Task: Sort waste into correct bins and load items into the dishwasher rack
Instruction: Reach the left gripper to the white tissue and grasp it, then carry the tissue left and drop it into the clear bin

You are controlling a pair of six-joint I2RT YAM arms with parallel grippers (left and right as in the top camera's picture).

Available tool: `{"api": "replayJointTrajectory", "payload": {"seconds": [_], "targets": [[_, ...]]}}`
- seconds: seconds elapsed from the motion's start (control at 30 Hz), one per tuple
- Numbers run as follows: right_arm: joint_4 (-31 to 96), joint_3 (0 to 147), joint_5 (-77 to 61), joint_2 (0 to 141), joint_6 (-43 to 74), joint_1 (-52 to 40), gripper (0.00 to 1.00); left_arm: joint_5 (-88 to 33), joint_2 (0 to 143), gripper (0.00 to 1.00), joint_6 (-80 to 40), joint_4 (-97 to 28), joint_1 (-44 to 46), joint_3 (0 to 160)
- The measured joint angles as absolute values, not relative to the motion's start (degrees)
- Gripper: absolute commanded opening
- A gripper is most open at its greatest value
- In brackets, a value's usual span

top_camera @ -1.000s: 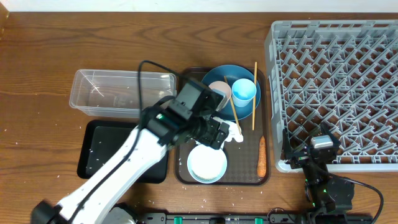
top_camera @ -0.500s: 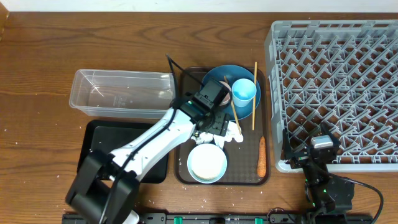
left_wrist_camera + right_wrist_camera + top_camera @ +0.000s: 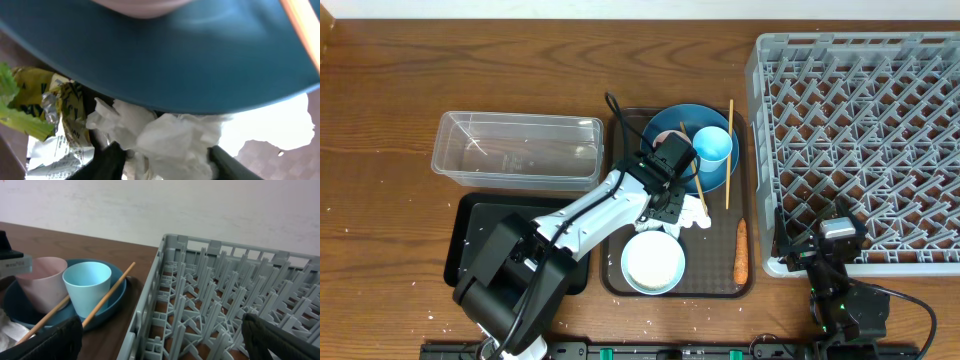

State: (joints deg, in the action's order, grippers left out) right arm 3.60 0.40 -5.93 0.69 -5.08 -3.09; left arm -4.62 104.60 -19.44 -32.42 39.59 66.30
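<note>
My left gripper (image 3: 672,207) is down on the brown tray, just below the dark-blue plate (image 3: 665,125). In the left wrist view its fingers (image 3: 167,159) press both sides of the crumpled white napkin (image 3: 167,135), also visible from overhead (image 3: 697,214). The green-and-white wrapper (image 3: 52,120) lies beside it. The pink cup (image 3: 667,140) and light-blue cup (image 3: 712,146) stand on the plate. Two chopsticks (image 3: 728,150) rest across the plate. The carrot (image 3: 741,250) and light-blue bowl (image 3: 653,262) lie on the tray. My right gripper (image 3: 160,342) is open and empty at the grey rack's (image 3: 865,130) front-left corner.
The clear tub (image 3: 518,150) stands left of the brown tray (image 3: 616,282), and the black tray (image 3: 480,245) sits in front of it with white specks on it. The left arm's cable loops above the plate's left rim.
My left arm has lowered over the brown tray, bringing the gripper down at the napkin below the plate. The right arm has not moved.
</note>
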Motion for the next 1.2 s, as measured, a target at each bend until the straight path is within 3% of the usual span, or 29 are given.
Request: {"api": "replayJointTrajectory", "payload": {"seconds": [0.2,0.47,0.77,1.2], "targets": [[3.6,0.4,-5.93,0.69,-5.08,-3.09,0.99,-4.4,104.6,0.06,-19.66,-32.29,39.59,66.3],[3.6,0.4,-5.93,0.69,-5.1,-3.09,0.99,-4.32,101.89,0.06,-19.49,-32.32,39.59,66.3],[3.6,0.4,-5.93,0.69,-5.1,-3.09,0.99,-4.01,83.99,0.06,-19.44,-32.23,39.0,66.3],[3.6,0.4,-5.93,0.69,-5.08,-3.09,0.99,8.19,69.58,0.06,-17.56,-32.1,26.2,66.3]]}}
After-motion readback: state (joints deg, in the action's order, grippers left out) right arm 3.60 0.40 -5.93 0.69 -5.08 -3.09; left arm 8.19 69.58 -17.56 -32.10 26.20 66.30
